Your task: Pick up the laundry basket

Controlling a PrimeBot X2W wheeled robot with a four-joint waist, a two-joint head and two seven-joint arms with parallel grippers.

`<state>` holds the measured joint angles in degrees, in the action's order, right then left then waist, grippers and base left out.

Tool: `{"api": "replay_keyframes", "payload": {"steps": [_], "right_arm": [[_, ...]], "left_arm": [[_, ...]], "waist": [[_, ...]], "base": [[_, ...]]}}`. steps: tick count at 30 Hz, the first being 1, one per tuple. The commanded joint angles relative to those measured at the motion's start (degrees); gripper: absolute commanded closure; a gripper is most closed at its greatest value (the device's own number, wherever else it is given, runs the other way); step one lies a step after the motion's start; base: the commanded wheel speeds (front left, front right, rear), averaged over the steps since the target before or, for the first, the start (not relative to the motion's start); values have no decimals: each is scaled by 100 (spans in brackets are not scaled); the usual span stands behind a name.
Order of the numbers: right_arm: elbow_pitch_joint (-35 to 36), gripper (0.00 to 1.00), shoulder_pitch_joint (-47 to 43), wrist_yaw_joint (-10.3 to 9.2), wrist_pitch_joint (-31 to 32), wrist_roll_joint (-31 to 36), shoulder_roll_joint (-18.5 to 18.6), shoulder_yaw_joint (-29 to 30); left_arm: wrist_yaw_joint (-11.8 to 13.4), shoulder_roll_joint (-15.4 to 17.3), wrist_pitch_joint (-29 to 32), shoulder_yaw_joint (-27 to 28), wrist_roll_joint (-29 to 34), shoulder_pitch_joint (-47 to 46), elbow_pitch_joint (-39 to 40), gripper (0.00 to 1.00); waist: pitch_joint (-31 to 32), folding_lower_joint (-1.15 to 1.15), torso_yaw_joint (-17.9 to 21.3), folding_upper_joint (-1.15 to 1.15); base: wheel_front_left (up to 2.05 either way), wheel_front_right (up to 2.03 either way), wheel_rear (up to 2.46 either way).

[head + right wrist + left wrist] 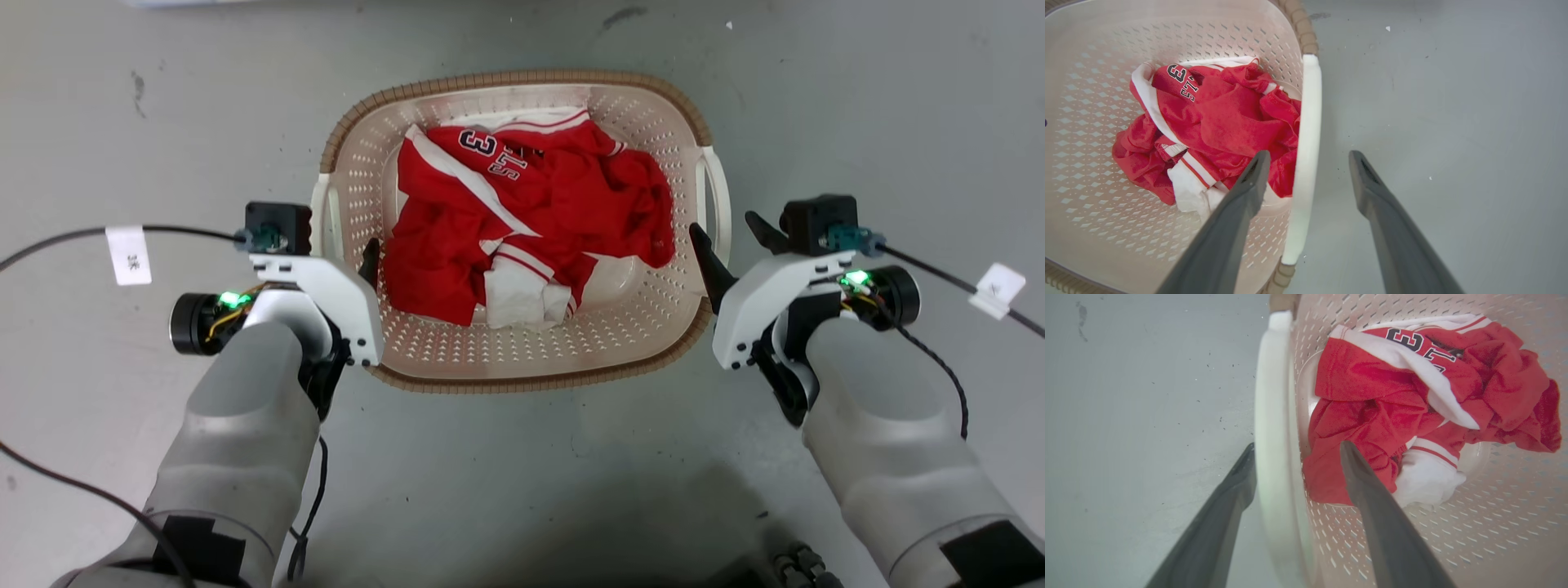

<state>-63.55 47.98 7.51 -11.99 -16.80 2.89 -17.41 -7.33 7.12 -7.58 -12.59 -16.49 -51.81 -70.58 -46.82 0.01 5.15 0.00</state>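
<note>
The laundry basket (506,82), cream perforated plastic with a brown woven rim, stands on the grey floor with a red and white jersey (531,212) crumpled inside. My left gripper (347,249) is open and straddles the white left handle (325,216): one finger inside the basket, the other outside. In the left wrist view this handle (1269,416) runs between the spread fingers of the left gripper (1298,447). My right gripper (722,224) is open too, astride the right handle (717,196). The right wrist view shows that handle (1308,122) between the right gripper's (1310,153) fingers, not clamped.
Bare grey floor (522,474) surrounds the basket. A black cable with a white tag (128,255) trails off to the left. Another tagged cable (998,290) runs off to the right. A dark shadow lies at the bottom middle.
</note>
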Motion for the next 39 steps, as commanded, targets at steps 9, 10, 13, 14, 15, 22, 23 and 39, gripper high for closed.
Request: {"api": "replay_keyframes", "payload": {"steps": [9, 10, 13, 14, 15, 22, 23, 39], "right_arm": [[-461, 0, 630, -4, 132, -376, -1, -452], [-484, 72, 644, -4, 166, -433, -1, -491], [-514, 100, 724, -4, 184, -580, -2, -613], [-523, 100, 739, -2, 192, -617, -1, -657], [-530, 100, 758, 6, 169, -644, -16, -706], [-648, 100, 812, 5, 192, -825, -44, -963], [-661, 100, 813, 6, 192, -847, -45, -993], [-693, 100, 330, 32, 660, -1416, -30, -1520]], "left_arm": [[-15, -51, 545, -237, -381, -399, -138, 3], [-15, -60, 583, -273, -428, -408, -130, 59], [-16, -124, 736, -422, -586, -404, -81, 100], [-16, -135, 758, -469, -635, -408, -45, 100], [-18, -152, 797, -536, -680, -396, -26, 100], [-22, -172, 984, -911, -1023, -311, 102, 100], [-23, -171, 1016, -960, -1079, -302, 112, 100], [-42, -306, 1574, -1560, -1876, 23, 146, 100]], "waist": [[-340, -1, -7, 0], [-357, -1, -11, 0], [-397, -1, -18, 0], [-406, -1, -23, 0], [-413, -1, -24, 0], [-403, -1, -44, 0], [-386, -1, -47, 0], [783, -1, -117, 0]], "base": [[0, 0, 0], [0, 0, 0], [0, 0, 0], [0, 0, 0], [0, 0, 0], [0, 0, 0], [0, 0, 0], [0, 0, 0]]}}
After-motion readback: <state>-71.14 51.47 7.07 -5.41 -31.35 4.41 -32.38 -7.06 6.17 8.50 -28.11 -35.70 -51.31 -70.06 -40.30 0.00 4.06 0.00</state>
